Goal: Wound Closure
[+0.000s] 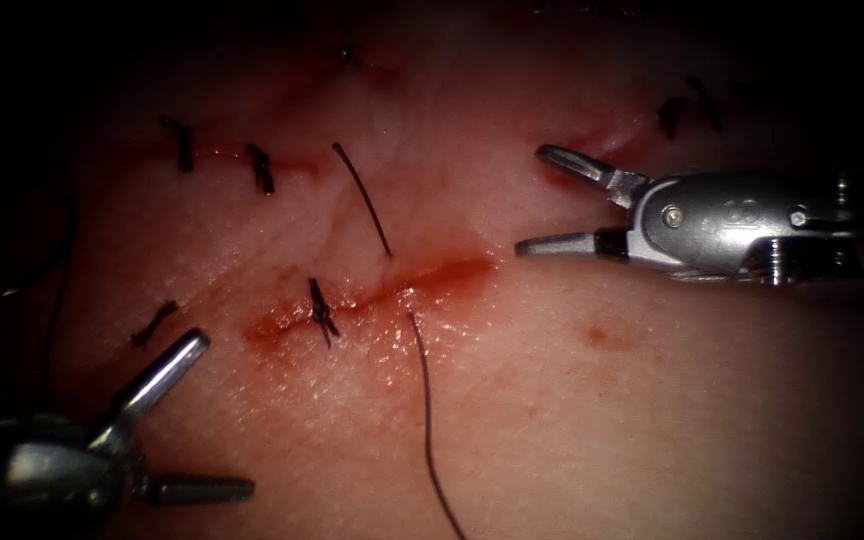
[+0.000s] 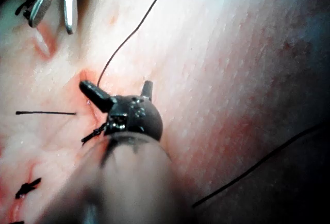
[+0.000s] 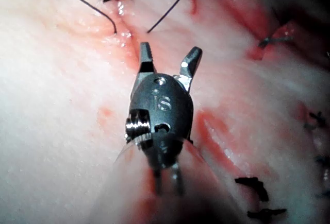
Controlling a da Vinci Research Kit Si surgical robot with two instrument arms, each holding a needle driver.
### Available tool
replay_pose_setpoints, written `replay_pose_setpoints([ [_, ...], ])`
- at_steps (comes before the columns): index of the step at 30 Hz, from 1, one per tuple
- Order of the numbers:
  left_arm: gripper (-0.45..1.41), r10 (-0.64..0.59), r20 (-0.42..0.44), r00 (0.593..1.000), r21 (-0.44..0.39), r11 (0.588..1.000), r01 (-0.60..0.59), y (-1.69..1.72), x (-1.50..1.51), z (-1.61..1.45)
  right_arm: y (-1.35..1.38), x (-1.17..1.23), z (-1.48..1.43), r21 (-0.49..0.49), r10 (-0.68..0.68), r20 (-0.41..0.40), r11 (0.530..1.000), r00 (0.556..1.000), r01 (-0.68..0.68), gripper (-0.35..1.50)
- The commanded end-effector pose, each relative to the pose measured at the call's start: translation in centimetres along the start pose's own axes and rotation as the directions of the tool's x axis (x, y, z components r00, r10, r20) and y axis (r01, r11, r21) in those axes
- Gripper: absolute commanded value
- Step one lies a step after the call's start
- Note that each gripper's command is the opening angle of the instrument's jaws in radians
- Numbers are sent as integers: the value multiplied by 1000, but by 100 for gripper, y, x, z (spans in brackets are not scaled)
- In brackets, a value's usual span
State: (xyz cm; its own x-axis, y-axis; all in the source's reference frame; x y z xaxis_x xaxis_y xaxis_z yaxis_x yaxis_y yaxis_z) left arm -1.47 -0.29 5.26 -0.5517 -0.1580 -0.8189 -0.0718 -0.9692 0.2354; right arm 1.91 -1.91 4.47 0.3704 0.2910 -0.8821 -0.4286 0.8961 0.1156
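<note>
The cut (image 1: 422, 282) runs across the tissue (image 1: 572, 400), wet with red fluid. A dark thread (image 1: 364, 200) lies above the cut, goes into the tissue at its upper lip, comes out below it and trails down (image 1: 428, 420) to the picture's lower edge. My left tool (image 1: 222, 415) hovers at the lower left, below and left of the cut, jaws open and holding nothing; its jaws (image 2: 118, 89) spread near the thread (image 2: 134, 31). My right tool (image 1: 532, 200) is at the cut's right end, open and empty (image 3: 170, 52), just short of the thread's two entry points (image 3: 113, 28).
A tied stitch (image 1: 322, 312) crosses the cut left of the thread. Further dark stitches sit at the upper left (image 1: 260, 168) (image 1: 182, 145), far left (image 1: 155, 322) and upper right (image 1: 670, 115). A small red spot (image 1: 597, 335) marks the tissue below the right tool.
</note>
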Motion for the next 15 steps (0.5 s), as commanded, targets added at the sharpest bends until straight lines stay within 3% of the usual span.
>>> replay_pose_setpoints([
  [1, 76, 31, -42, 999, -9, 999, -32, 9, -6, 27, -2, 0, 10, 1, -1, -4, 1000, 1000, 1, 146],
  [6, 64, 80, -138, 987, -44, 995, -86, 25, -12, 59, -2, -1, 9, 4, -1, -2, 1000, 1000, 1, 146],
  [10, 66, 118, -175, 978, -21, 992, -123, 25, 12, 67, -1, -2, 6, 8, -2, -3, 1000, 1000, 2, 145],
  [11, 69, 143, -185, 972, 3, 989, -145, 27, 25, 68, -1, -3, 5, 8, -3, -7, 1000, 1000, 3, 145],
  [12, 86, 168, -202, 965, 22, 986, -167, 29, 39, 70, -1, -3, 5, 8, -4, -7, 1000, 1000, 4, 143],
  [14, 89, 175, -210, 962, 28, 985, -173, 29, 45, 70, -1, -4, 5, 8, 2, -8, 1000, 1000, -2, 143],
  [15, 103, 194, -226, 955, 43, 981, -189, 29, 63, 72, -1, -4, 5, 8, 1, -8, 1000, 1000, -1, 143],
])
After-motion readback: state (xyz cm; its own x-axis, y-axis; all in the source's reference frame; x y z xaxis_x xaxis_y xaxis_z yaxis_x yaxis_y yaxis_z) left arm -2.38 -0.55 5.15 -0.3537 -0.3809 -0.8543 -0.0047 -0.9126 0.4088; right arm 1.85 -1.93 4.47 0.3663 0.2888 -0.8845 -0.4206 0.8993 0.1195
